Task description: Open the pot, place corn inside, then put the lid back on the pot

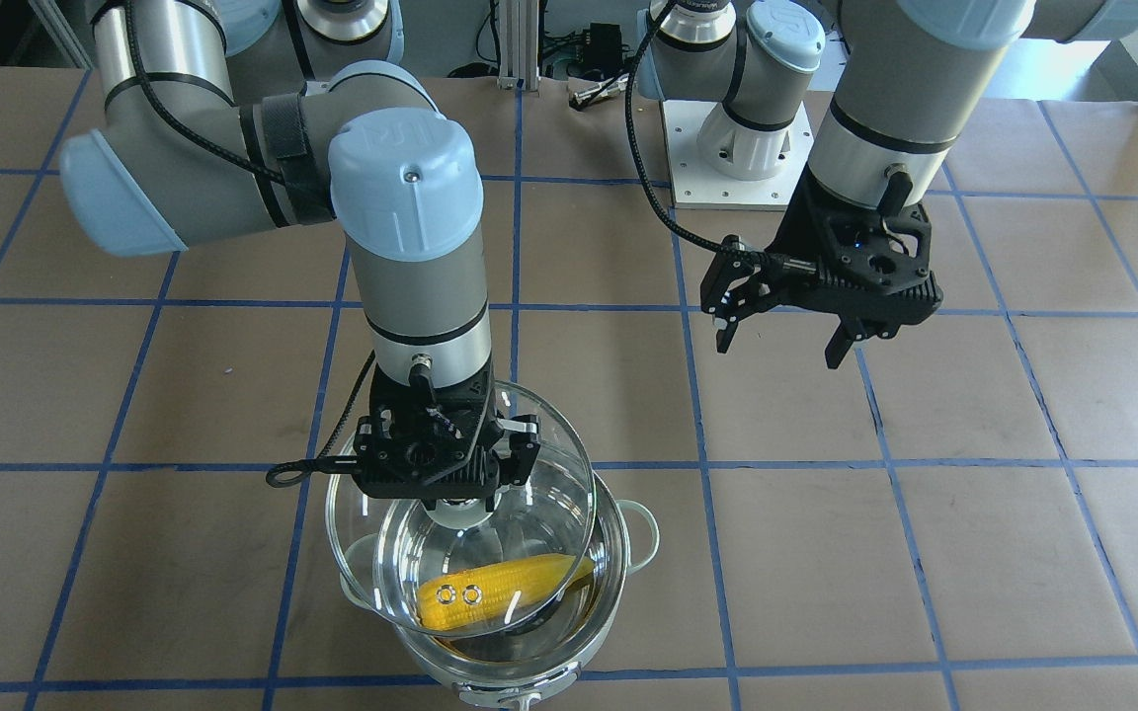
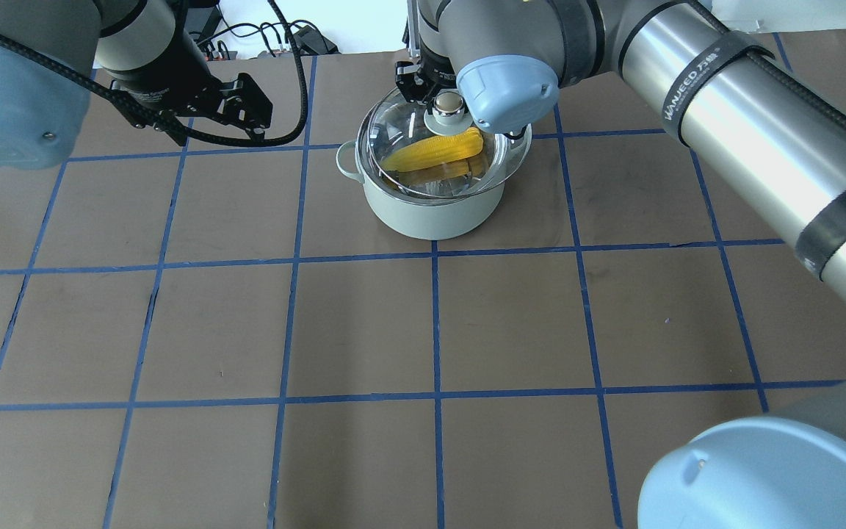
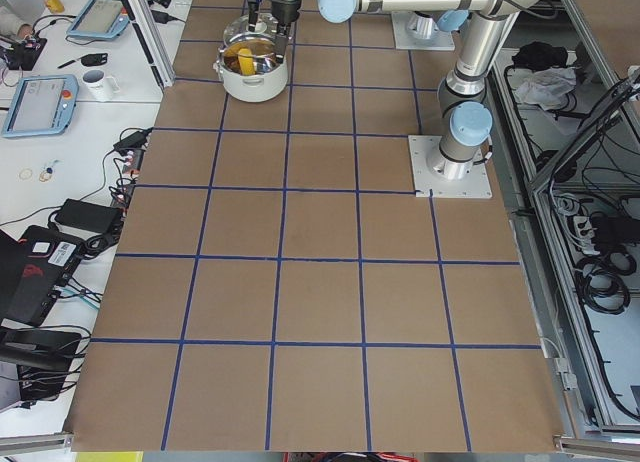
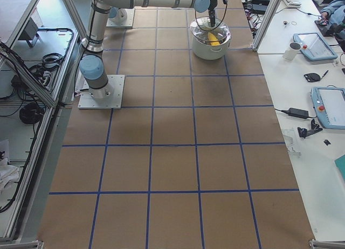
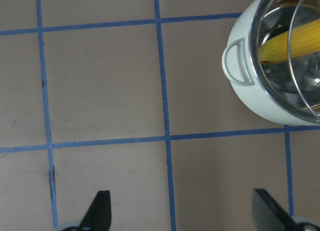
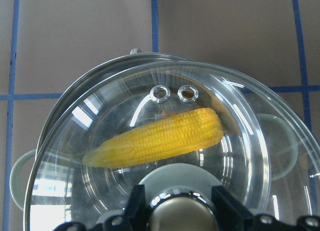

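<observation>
At the far left our left jaws hang spread wide and empty above the counter (image 2: 364, 323), well apart from the pot (image 2: 430, 209). To their right, the mint-green pot stands on the far part of the counter, with the corn (image 2: 434, 150) lying inside it. Our right jaws pinch the knob (image 2: 449, 105) of the glass lid (image 2: 393, 136), which sits off-centre over the pot's mouth. We cannot tell if the rims touch.
</observation>
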`<state>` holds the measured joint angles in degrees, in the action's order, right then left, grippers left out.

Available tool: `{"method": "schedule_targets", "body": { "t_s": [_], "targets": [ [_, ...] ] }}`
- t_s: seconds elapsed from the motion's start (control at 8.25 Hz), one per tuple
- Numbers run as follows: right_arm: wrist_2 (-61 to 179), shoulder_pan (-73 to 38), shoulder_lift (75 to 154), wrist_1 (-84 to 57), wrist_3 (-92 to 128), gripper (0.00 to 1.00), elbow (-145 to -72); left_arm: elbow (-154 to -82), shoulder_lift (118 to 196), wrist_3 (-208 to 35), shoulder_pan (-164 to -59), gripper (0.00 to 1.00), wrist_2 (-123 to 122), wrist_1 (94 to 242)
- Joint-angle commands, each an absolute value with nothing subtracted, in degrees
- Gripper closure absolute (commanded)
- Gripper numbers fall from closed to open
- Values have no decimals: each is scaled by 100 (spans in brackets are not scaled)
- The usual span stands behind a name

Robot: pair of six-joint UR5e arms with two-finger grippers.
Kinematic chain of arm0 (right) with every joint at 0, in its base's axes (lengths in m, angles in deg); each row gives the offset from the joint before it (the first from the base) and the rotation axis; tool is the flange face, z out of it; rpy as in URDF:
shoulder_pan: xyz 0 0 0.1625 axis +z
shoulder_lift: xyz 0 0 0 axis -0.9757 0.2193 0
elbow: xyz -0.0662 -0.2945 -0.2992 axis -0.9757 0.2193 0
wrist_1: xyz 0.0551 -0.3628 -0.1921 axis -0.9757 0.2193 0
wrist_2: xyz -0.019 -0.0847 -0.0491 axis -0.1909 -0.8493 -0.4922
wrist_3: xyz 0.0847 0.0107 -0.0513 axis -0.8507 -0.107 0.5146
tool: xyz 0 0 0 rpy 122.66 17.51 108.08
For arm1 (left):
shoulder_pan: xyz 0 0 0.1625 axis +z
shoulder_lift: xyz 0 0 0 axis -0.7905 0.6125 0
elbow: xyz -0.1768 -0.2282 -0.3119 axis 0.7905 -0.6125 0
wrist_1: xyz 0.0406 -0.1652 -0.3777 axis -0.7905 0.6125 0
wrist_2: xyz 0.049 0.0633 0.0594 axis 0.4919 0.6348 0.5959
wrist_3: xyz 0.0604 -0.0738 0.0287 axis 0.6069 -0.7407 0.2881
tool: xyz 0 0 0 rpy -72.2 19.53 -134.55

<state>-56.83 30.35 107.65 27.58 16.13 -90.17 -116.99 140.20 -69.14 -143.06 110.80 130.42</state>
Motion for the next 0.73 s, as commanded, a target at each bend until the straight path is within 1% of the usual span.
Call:
{"method": "schedule_targets", "body": {
  "t_s": [0.0,0.48,0.61],
  "targets": [
    [-5692,3139,10601,2994,1623,66,-9020,-11724,13818,-7432,-14285,0,11612,13614],
    [-5649,3139,10346,3266,1570,66,-9020,-11961,13791,-7380,-14284,0,11368,13589],
    [-5648,3139,10319,3310,1614,66,-9020,-11961,13783,-7475,-14284,0,10740,13589]
  ]
}}
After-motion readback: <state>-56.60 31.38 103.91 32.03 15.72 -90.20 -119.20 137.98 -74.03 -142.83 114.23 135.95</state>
